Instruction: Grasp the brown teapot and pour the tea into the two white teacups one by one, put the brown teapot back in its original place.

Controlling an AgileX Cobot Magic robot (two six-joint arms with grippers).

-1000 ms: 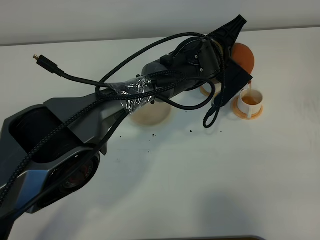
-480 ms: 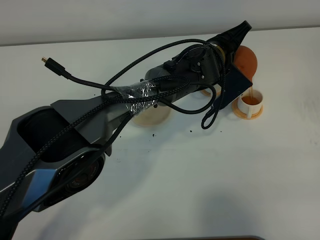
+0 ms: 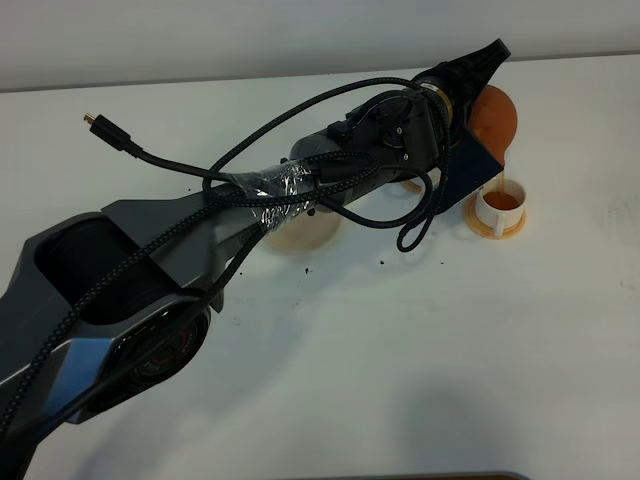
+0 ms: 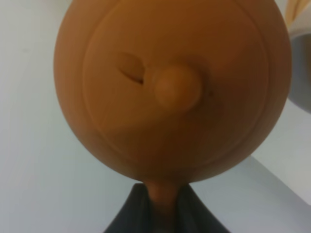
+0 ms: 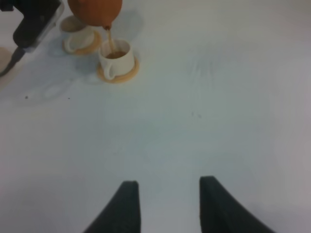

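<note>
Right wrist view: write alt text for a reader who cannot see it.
A tilted brown teapot pours tea into the nearer white teacup on its saucer; a second teacup stands beside it. The right gripper hangs far off, jaws open, over the white table.

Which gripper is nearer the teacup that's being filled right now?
Left. The left gripper holds the brown teapot just above that teacup; the right gripper hangs open, far across the table.

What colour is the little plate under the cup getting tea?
Orange-tan saucer, best seen in the right wrist view.
</note>
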